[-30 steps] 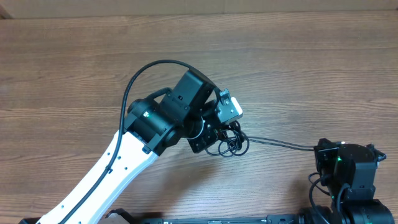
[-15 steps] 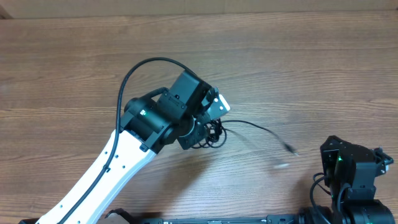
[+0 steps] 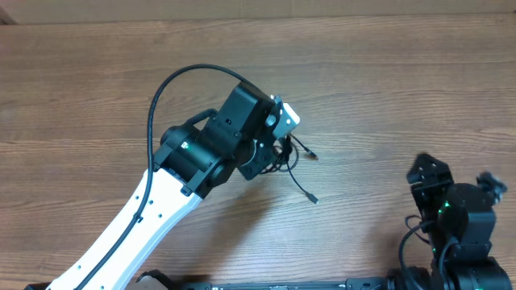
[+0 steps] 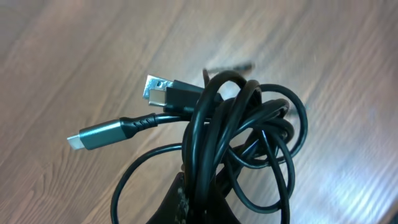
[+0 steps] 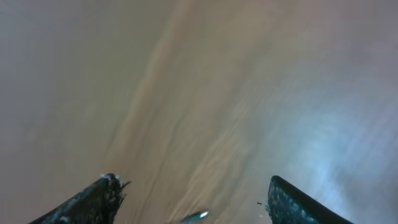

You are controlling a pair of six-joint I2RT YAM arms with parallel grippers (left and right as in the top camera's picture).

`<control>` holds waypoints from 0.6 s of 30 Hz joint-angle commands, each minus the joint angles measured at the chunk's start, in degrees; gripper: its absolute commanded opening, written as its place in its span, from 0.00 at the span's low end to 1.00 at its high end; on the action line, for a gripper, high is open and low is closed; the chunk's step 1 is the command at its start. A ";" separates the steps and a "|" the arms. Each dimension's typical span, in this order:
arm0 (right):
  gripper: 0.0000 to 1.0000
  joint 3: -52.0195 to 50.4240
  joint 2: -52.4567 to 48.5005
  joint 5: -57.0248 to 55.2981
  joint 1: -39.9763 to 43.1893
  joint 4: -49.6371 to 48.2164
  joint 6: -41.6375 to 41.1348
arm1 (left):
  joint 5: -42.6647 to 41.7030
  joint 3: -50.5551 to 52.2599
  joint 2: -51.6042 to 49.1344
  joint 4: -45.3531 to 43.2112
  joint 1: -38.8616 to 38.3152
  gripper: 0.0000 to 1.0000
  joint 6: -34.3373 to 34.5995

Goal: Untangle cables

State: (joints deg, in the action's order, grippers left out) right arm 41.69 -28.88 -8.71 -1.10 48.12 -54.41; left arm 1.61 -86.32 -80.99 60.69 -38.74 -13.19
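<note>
The step in hand looks like the first pulling-apart: the left claw (image 4: 198, 200) is clamped on the cables (image 4: 242, 143), holding them well up in the air, a glossy black knot of thin round loops above the middle of the wood-grain table (image 3: 387, 97). A teal plug (image 4: 99, 134) and a silvery plug (image 4: 158, 92) poke out. The right claw (image 5: 196, 190) stands well apart, its fingers spread and empty; next, I judge, it must take the loose tail (image 3: 306, 192) and draw it from the loops.
</note>
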 commanded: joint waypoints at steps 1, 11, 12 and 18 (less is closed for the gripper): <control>0.76 0.96 0.20 10.43 0.22 -2.78 12.90 | 0.44 -1.22 1.62 -2.97 0.15 0.04 7.10; 0.83 0.96 0.20 29.75 0.22 -11.08 24.13 | -8.70 -1.22 1.62 -14.14 0.15 0.04 20.04; 0.84 0.96 0.20 31.47 0.22 -11.98 24.11 | -11.98 -1.22 1.62 -15.85 0.13 0.04 19.54; 0.89 0.96 0.20 32.35 0.22 -12.94 24.09 | -31.45 -1.22 1.62 -15.87 0.13 0.04 -6.01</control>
State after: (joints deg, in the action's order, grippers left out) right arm 41.69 -28.88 21.19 -1.10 35.59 -31.64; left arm -13.28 -86.32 -80.99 43.90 -38.72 -1.17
